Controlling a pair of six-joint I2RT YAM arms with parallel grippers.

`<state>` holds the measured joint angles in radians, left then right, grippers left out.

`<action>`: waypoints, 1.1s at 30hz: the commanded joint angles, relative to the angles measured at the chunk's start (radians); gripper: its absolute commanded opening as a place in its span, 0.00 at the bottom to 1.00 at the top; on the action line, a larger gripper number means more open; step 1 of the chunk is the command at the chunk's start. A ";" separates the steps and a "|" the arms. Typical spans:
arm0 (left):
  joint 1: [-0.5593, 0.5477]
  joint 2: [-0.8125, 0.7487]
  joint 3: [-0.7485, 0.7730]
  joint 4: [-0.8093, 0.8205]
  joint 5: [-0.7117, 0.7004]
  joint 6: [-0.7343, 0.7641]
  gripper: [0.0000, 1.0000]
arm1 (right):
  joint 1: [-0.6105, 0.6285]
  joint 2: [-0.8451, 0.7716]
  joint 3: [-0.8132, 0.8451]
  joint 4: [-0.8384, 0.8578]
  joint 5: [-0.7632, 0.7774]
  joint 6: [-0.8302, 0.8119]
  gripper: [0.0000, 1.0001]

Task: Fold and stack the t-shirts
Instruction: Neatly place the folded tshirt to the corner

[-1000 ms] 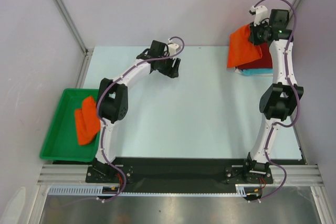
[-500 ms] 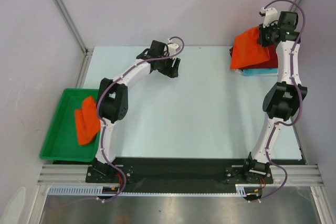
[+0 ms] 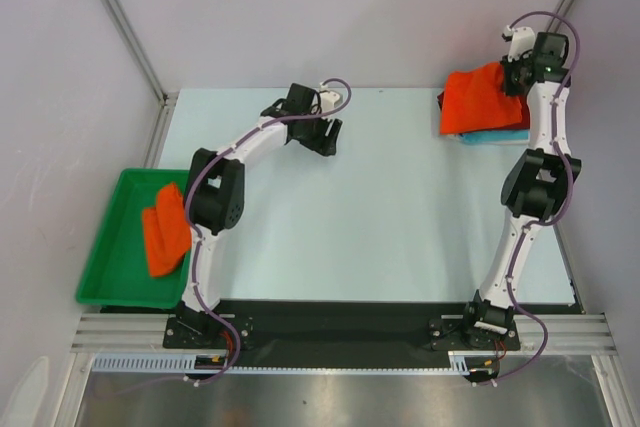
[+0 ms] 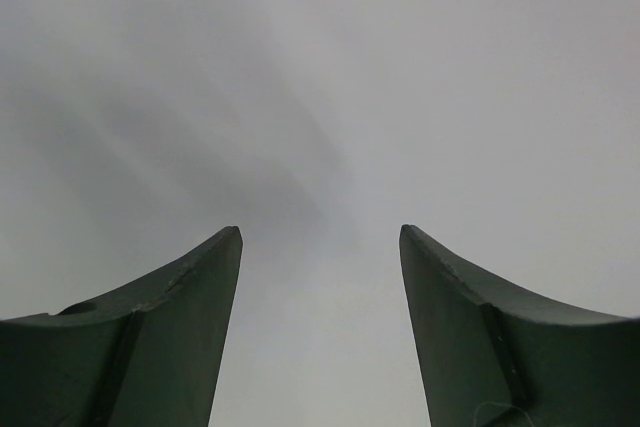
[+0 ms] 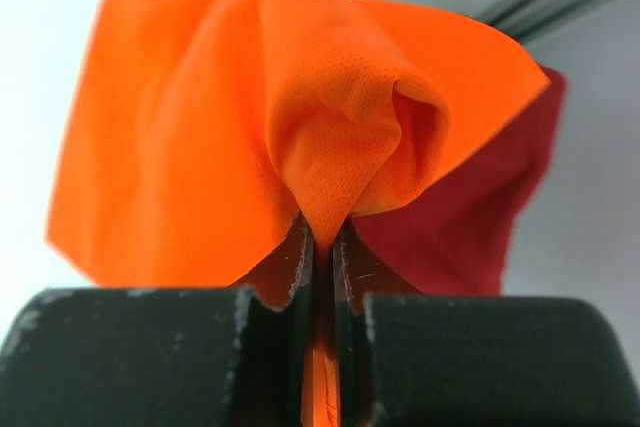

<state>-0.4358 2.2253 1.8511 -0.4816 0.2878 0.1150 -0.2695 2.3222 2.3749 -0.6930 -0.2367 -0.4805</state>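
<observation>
No readable text, label, brand, number or sign in any view: none on the orange t-shirt (image 5: 200, 127), green tray (image 3: 110, 247) or desk (image 3: 400, 197).

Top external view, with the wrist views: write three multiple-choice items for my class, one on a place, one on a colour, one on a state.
1. Where is the green tray?
A. Left of the left arm
B. At the far right corner
C. Between the arms

2. What colour is the lowest t-shirt at the far right corner?
A. Yellow
B. Turquoise
C. Black

3. How is the right end effector?
A. Open and empty
B. Shut on the tray
C. Shut on an orange t-shirt

Key: 1 A, the tray lies beyond that arm's base. 2 B, a turquoise edge shows beneath the others. 3 C, orange cloth is pinched in its closed jaws.
</observation>
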 commanded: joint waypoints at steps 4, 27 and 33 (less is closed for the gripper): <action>-0.021 -0.065 -0.006 0.015 -0.032 0.038 0.70 | -0.037 0.037 0.096 0.095 0.046 -0.006 0.00; -0.063 -0.096 -0.024 0.003 -0.088 0.080 0.72 | -0.030 0.149 0.168 0.225 0.235 -0.012 0.01; -0.063 -0.101 -0.020 0.001 -0.102 0.083 0.75 | -0.002 0.094 0.107 0.294 0.418 -0.009 0.46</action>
<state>-0.4946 2.1983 1.8275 -0.4854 0.2028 0.1699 -0.2848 2.4702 2.4939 -0.5022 0.0578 -0.4786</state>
